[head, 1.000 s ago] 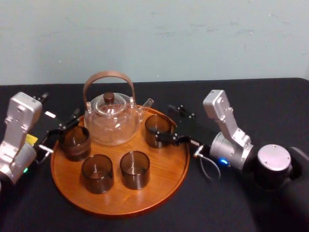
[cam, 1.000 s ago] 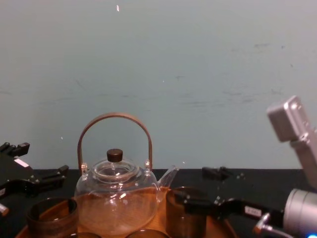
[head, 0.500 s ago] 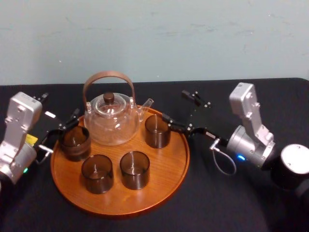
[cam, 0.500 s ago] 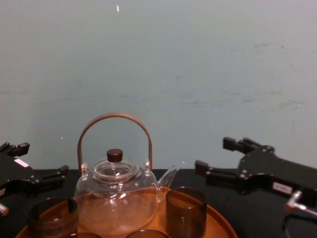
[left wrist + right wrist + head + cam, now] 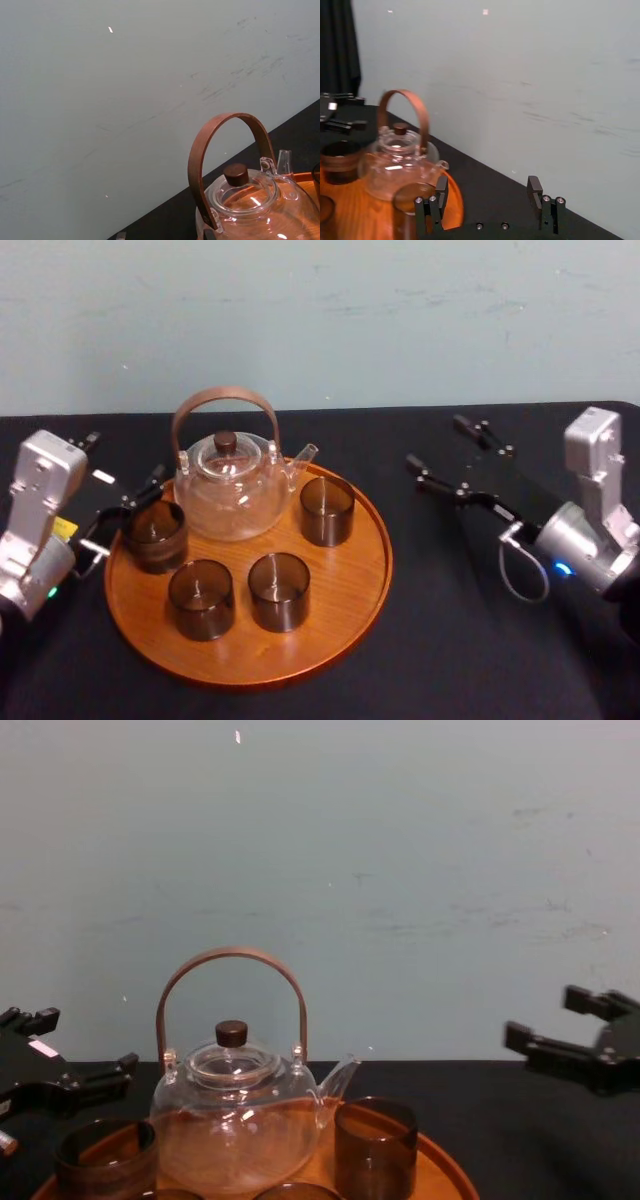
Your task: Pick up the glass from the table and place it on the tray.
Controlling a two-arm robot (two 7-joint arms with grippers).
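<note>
A dark smoky glass (image 5: pixel 327 510) stands upright on the right side of the round orange-brown tray (image 5: pixel 345 615), free of both grippers; it also shows as the glass (image 5: pixel 375 1148) and the glass (image 5: pixel 410 212). My right gripper (image 5: pixel 440 443) hangs open and empty over the black table, well to the right of the tray. It appears again as the right gripper (image 5: pixel 545 1018) and the right gripper (image 5: pixel 487 192). At the tray's left edge my left gripper (image 5: pixel 125 515) is open beside another glass (image 5: pixel 155 535).
A clear glass teapot (image 5: pixel 228 485) with a brown arched handle stands at the back of the tray; the teapot (image 5: pixel 250 200) is close to the left wrist. Two more dark glasses (image 5: pixel 201 598) (image 5: pixel 279 590) stand at the tray's front. Black cloth covers the table (image 5: pixel 470 640).
My right gripper moved clear of the glass on the tray's right side and drew back to the right, rising as it went. The left arm and the glasses stayed still.
</note>
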